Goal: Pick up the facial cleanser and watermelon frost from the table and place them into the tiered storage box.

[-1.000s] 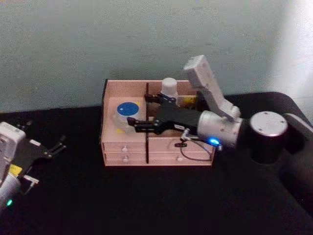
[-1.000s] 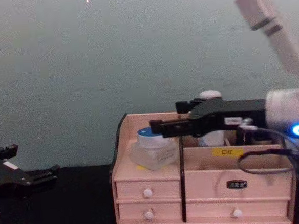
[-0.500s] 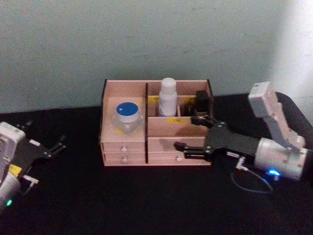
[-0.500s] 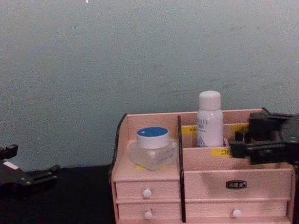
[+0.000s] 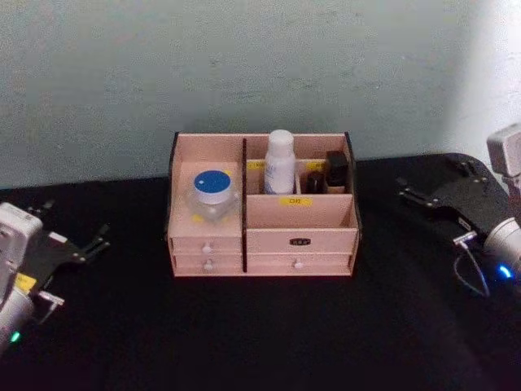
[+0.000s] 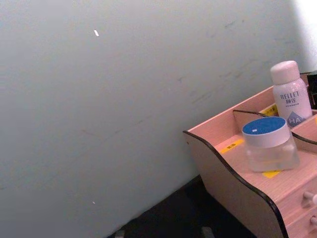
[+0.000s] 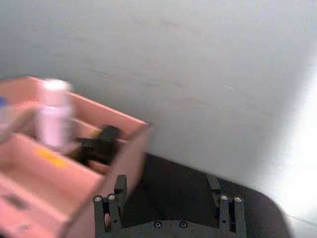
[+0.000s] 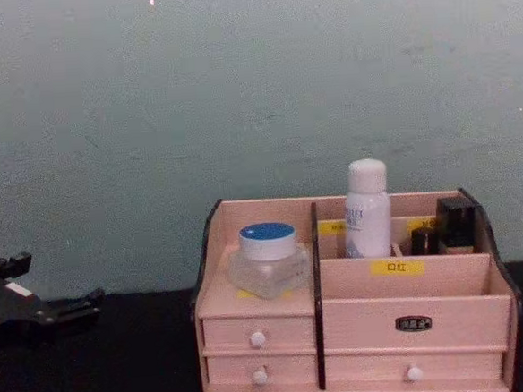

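You have the facial cleanser (image 5: 279,161) and watermelon frost (image 5: 212,193) sitting in the tiered storage box (image 5: 297,213); both the left gripper (image 5: 77,240) and right gripper (image 5: 435,186) have fingers spread, empty

Dim, grainy pics w/ bright glare at right on wall (image 5: 244,65); right wrist view motion-blurred.

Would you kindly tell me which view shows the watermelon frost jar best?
The left wrist view: the watermelon frost is nearest there, lid and clear body distinct. The chest view shows its side; the head view mostly its blue lid.
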You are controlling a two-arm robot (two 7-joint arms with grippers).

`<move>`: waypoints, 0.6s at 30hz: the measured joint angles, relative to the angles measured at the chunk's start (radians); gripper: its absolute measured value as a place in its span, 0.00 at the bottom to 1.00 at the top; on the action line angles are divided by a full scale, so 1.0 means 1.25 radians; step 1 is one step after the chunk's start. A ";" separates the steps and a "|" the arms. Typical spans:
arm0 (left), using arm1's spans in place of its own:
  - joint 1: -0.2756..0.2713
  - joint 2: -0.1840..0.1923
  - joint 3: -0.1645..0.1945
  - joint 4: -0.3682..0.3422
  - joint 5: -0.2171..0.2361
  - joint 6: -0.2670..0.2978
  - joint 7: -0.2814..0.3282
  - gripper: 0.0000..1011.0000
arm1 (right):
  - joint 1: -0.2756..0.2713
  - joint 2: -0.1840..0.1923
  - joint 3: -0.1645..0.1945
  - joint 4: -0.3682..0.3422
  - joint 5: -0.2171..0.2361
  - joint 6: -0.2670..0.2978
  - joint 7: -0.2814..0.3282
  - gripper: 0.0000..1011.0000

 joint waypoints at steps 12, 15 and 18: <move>0.000 0.000 0.000 0.000 0.000 0.000 0.000 0.99 | 0.032 -0.098 -0.052 0.114 -0.182 -0.017 -0.177 0.99; 0.000 0.000 0.000 0.000 0.000 0.000 0.000 0.99 | 0.041 -0.120 -0.068 0.146 -0.208 -0.023 -0.186 0.99; 0.000 0.000 0.000 0.000 0.000 0.000 0.000 0.99 | 0.048 -0.134 -0.072 0.167 -0.215 -0.024 -0.185 0.99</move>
